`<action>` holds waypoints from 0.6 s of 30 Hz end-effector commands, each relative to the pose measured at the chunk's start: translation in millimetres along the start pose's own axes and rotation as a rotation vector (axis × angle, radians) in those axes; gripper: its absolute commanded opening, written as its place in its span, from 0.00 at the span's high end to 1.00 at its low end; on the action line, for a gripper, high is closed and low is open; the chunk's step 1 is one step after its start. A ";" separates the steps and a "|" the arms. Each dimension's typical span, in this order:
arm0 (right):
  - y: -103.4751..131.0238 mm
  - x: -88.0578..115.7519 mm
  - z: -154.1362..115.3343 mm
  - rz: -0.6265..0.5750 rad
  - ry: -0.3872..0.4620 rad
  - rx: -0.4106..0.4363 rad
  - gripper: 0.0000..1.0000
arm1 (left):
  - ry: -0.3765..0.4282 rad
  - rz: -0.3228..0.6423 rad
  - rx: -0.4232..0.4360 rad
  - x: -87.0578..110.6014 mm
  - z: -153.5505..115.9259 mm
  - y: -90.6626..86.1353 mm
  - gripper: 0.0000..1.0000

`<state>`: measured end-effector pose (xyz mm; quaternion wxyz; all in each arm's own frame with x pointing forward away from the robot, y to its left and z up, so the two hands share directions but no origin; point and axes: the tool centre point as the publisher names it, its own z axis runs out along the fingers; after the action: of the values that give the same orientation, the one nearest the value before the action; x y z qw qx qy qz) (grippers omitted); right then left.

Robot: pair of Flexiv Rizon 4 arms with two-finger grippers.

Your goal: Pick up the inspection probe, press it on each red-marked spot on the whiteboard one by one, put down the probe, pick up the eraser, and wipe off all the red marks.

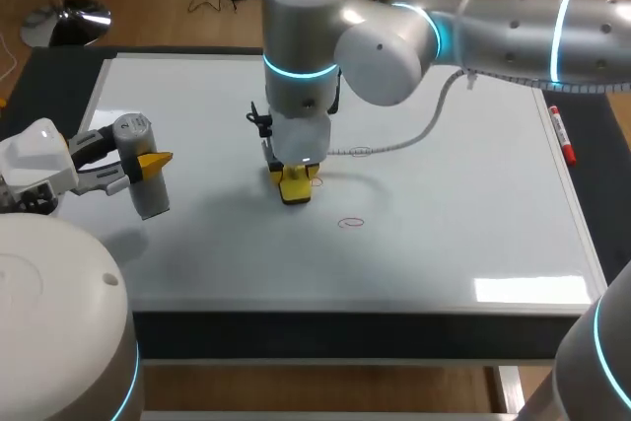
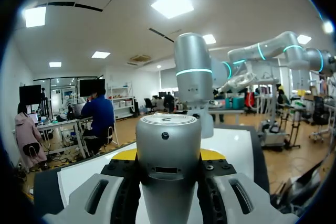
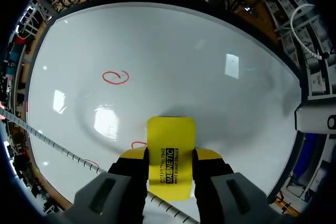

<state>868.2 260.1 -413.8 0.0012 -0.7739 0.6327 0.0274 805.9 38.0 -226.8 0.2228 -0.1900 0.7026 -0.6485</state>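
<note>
The whiteboard (image 1: pixel 473 194) covers the table. My left gripper (image 1: pixel 146 161) hangs over its left edge, shut on the grey cylindrical inspection probe (image 1: pixel 140 184); in the left wrist view the probe (image 2: pixel 168 129) stands upright in that gripper (image 2: pixel 169 156). Near the board's middle, my right gripper (image 1: pixel 294 176) is shut on the yellow eraser (image 1: pixel 295 189), which is down at the board surface. Seen from the right wrist, the eraser (image 3: pixel 170 135) sticks out ahead of the gripper (image 3: pixel 170 157). One red circle (image 3: pixel 115 77) lies ahead of it, a second red mark (image 3: pixel 137 144) right beside it, and a third red mark (image 3: pixel 92 164) further aside.
In the head view a red circle (image 1: pixel 351 223) lies right of the eraser and another red mark (image 1: pixel 360 152) sits under the white coiled cable (image 1: pixel 404 140) trailing from my right arm. A red marker pen (image 1: pixel 562 135) lies off the board's right edge.
</note>
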 end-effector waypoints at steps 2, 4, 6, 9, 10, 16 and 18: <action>-3.0 5.1 8.4 -0.004 0.003 -0.009 1.00 | -0.001 0.002 0.002 0.8 -0.2 -0.5 1.00; -3.8 7.6 10.0 -0.001 0.005 -0.014 1.00 | -0.001 0.002 0.002 0.8 -0.2 -0.5 1.00; -5.0 10.8 11.4 0.006 0.006 -0.016 1.00 | -0.001 0.002 0.002 0.8 -0.2 -0.5 1.00; -6.9 18.3 13.5 0.024 0.007 -0.018 1.00 | -0.001 0.002 0.002 0.8 -0.2 -0.5 1.00; -7.4 21.2 14.9 0.030 0.009 -0.021 1.00 | -0.001 0.002 0.002 0.8 -0.2 -0.5 1.00; -5.8 39.7 15.8 0.061 0.028 -0.016 1.00 | -0.001 0.002 0.002 0.8 -0.2 -0.5 1.00; -4.7 46.8 15.7 0.070 0.033 -0.015 1.00 | -0.001 0.002 0.002 0.8 -0.2 -0.5 1.00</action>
<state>882.2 229.6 -427.4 -0.0205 -0.7512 0.6594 0.0204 805.5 38.2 -226.7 0.2231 -0.1900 0.7025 -0.6486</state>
